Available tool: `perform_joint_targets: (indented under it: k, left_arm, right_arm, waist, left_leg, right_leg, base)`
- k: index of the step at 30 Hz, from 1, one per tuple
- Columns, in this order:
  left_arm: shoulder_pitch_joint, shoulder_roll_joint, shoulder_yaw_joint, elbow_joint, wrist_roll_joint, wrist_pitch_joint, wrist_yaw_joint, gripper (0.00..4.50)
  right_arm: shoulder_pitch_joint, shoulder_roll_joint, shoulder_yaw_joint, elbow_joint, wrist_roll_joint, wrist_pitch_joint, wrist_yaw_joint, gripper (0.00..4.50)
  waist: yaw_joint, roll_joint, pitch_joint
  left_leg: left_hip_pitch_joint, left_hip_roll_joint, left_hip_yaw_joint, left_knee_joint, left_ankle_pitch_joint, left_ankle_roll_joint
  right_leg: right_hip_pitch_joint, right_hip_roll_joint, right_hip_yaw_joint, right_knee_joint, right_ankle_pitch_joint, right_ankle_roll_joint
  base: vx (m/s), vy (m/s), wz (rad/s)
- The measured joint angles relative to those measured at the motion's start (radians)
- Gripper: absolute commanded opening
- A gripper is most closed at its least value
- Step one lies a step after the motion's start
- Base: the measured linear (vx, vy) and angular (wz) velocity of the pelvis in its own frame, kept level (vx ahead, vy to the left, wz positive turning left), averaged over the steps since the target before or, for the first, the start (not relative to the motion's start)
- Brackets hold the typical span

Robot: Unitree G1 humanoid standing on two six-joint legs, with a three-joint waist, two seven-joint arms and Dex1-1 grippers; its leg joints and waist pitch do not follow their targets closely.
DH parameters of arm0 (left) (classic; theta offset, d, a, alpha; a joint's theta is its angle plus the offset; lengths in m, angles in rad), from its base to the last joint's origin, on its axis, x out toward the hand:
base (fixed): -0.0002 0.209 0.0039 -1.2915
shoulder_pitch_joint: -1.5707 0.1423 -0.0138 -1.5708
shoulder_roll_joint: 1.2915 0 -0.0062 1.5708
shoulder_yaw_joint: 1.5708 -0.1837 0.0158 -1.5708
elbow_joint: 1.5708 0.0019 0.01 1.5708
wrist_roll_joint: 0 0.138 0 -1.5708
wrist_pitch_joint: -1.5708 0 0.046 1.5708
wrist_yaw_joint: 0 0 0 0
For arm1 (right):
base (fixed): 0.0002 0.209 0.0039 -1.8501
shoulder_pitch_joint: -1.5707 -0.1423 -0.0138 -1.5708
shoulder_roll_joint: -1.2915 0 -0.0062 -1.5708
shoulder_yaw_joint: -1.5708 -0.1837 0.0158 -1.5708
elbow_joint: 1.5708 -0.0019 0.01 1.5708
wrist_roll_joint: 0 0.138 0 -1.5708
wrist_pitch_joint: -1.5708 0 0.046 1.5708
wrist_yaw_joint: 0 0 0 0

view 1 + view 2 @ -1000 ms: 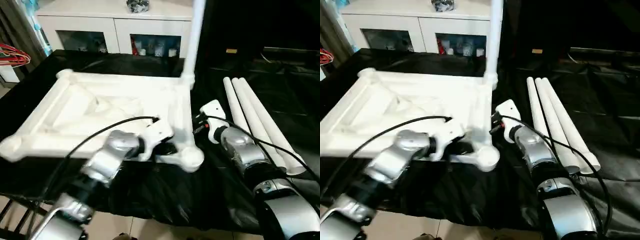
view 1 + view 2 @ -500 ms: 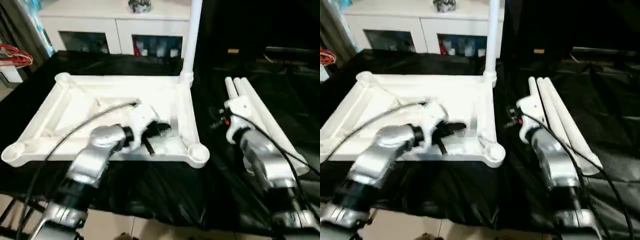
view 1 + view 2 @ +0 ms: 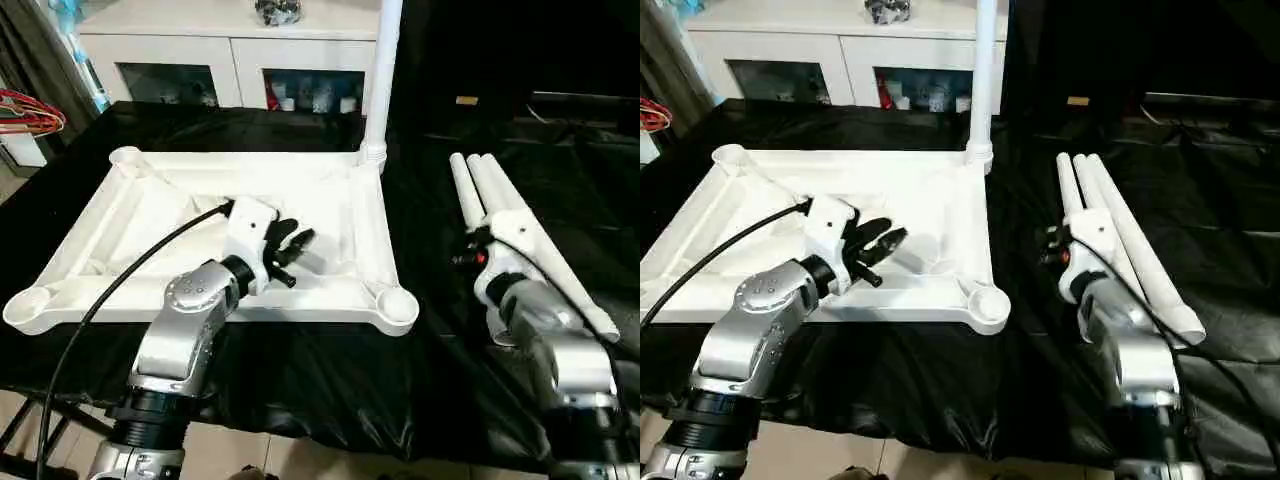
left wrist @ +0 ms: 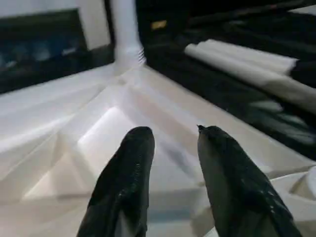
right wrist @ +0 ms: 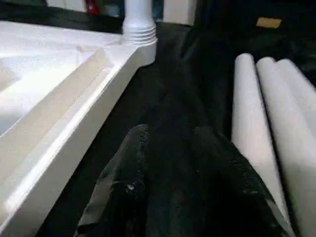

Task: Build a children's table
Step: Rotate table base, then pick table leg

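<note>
Since the earlier frames both pincers have been drawn apart, and the tabletop (image 3: 200, 235), then tilted with its near right corner raised between the arms, is now seen lying flat. It rests upside down on the black-draped desk (image 3: 330, 385), ribbed underside up, round sockets at its corners. One leg (image 3: 383, 70) is stood upright in the far right socket, in front of the white cabinet (image 3: 230, 50). The other three legs (image 3: 500, 215) are laid side by side on the black cloth to the right of the tabletop, well apart from it.

The left arm is reached forward from the lower left, its silver forearm angled up toward the middle of the tabletop, with a black cable looped over it. The left pincer (image 3: 288, 247) is held above the underside near the right rim, its two black fingers (image 4: 131, 168) parted with a plain gap between them and nothing held; in the left wrist view the ribs and the upright leg are seen beyond the tips.

The right arm is stretched forward on the right, its white wrist housing placed over the middle of the loose legs. The right pincer (image 5: 170, 143) is pointed over the black cloth between the tabletop's edge and the three legs; its fingers are seen apart and empty in the right wrist view.
</note>
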Motion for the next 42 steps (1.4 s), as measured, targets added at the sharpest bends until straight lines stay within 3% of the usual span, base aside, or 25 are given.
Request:
perform_joint_targets:
  k: [4,9,13,19,28,37,42]
  left_arm:
    - [-0.059,0.023,-0.021,0.010,-0.005,0.001,-0.024,2.32]
    - [-0.077,0.047,-0.028,0.028,-0.006,0.023,-0.061,2.69]
    - [-0.076,0.067,-0.043,0.029,-0.038,0.059,-0.123,2.95]
    - [-0.075,0.075,-0.077,0.029,-0.032,0.058,-0.135,3.40]
    - [-0.064,0.100,-0.098,0.001,-0.019,0.059,-0.137,3.45]
    - [-0.052,0.108,-0.132,-0.011,-0.025,0.074,-0.169,3.45]
    - [-0.045,0.114,-0.144,-0.036,-0.025,0.096,-0.169,3.45]
  right_arm:
    - [-0.104,-0.018,-0.017,0.071,-0.008,0.062,-0.050,2.13]
    - [-0.127,-0.026,-0.036,0.127,-0.012,0.121,-0.075,2.56]
    - [-0.154,-0.040,-0.049,0.172,-0.013,0.181,-0.106,2.84]
    - [-0.170,-0.061,-0.053,0.192,-0.031,0.229,-0.123,3.37]
    - [-0.229,-0.081,-0.053,0.243,-0.004,0.344,-0.091,3.39]
    - [-0.267,-0.081,-0.052,0.293,-0.002,0.445,-0.088,3.39]
    - [-0.277,-0.080,-0.053,0.348,0.015,0.462,-0.067,3.39]
  waist:
    - [0.002,-0.004,0.001]
    - [0.006,-0.003,0.000]
    - [0.008,-0.002,0.000]
    - [0.007,-0.005,0.000]
    - [0.005,-0.024,0.005]
    - [0.008,-0.028,0.004]
    - [0.008,-0.035,0.003]
  left_leg:
    - [0.000,0.000,0.000,0.000,0.000,0.000]
    - [-0.002,-0.001,0.000,0.000,0.000,0.000]
    - [-0.011,-0.001,0.000,0.001,0.000,0.001]
    - [-0.011,0.000,0.001,0.004,0.000,0.000]
    - [-0.009,0.000,0.000,0.007,0.002,-0.002]
    - [-0.010,0.000,0.000,0.007,0.002,-0.002]
    - [-0.010,0.000,0.001,0.007,0.002,-0.002]
  right_leg:
    - [-0.001,0.000,0.001,0.000,0.000,0.000]
    - [-0.001,0.000,0.001,0.000,0.002,-0.003]
    - [-0.009,0.000,0.001,0.003,0.002,-0.003]
    - [-0.011,0.000,0.001,0.007,0.002,-0.003]
    - [-0.011,0.000,0.002,0.012,0.003,-0.004]
    - [-0.011,0.000,0.002,0.012,0.003,-0.005]
    - [-0.011,0.000,0.002,0.013,0.004,-0.005]
  base:
    - [0.000,0.000,0.00]
    - [0.000,0.000,0.00]
    - [0.000,0.000,0.00]
    - [0.000,0.000,0.00]
    - [0.000,0.000,0.00]
    - [0.000,0.000,0.00]
    - [0.000,0.000,0.00]
